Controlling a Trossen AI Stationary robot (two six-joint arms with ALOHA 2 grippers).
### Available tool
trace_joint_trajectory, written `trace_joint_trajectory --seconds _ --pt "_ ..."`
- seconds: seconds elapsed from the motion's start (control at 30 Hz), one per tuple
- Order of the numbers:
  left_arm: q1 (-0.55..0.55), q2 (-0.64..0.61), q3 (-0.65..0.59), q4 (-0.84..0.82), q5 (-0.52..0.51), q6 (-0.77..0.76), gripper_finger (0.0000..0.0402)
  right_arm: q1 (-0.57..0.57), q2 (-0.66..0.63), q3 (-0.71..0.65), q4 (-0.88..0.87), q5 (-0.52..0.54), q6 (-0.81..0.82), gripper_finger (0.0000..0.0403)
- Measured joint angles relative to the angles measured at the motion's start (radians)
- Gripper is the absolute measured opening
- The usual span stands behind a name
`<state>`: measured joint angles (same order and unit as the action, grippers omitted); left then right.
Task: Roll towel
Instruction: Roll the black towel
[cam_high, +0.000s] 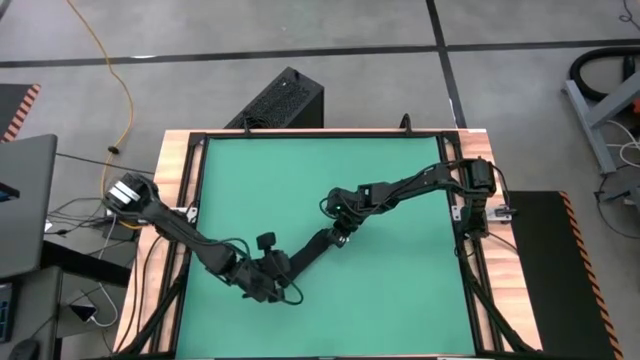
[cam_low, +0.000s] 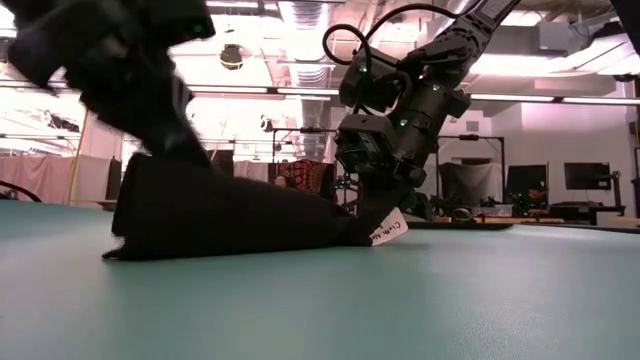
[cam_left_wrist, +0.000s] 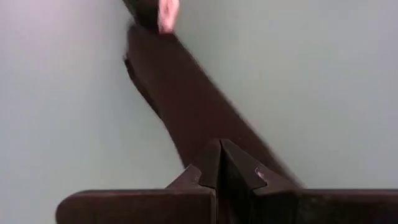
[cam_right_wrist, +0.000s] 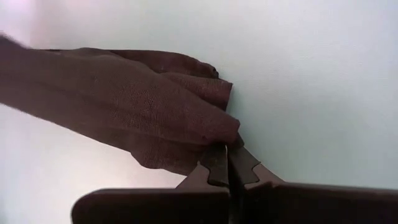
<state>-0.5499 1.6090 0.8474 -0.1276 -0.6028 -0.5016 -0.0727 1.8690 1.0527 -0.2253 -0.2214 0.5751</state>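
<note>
Towel (cam_high: 312, 250) stretches between both pinched claws, left (cam_left_wrist: 219, 163) and right (cam_right_wrist: 227, 163); only low and left wrist views show its white tag (cam_low: 388, 230).

Overhead looks straight down; low level across table (cam_high: 400, 200); wrists close.

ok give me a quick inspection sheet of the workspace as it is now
surface: green mat in a wooden frame
job's things: towel, a narrow black strip lying between the grippers; white tag at its right-gripper end
clutter: nothing seen
grippers: left gripper shut on the towel; right gripper shut on the towel's other end
cables: yellow cord on the floor
surroundings: black vented box behind the table
</note>
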Motion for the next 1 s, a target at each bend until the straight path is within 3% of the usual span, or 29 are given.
trace_joint_trajectory --seconds 0.17,0.47,0.7,1.0 --pt "-0.005 0.068 -0.001 0.042 0.049 -0.042 0.0000 0.000 0.000 0.000 -0.006 0.000 0.000 0.0000" --pt "-0.046 0.080 -0.002 0.027 0.014 -0.105 0.0000 0.000 0.000 0.000 -0.025 0.000 -0.016 0.0003" --pt "-0.046 0.156 -0.050 0.176 0.024 -0.134 0.0000 0.000 0.000 0.000 -0.026 0.000 -0.031 0.0005" --pt "-0.055 0.208 -0.049 0.169 0.047 -0.172 0.0000 0.002 -0.046 -0.003 -0.063 0.011 -0.218 0.0024"
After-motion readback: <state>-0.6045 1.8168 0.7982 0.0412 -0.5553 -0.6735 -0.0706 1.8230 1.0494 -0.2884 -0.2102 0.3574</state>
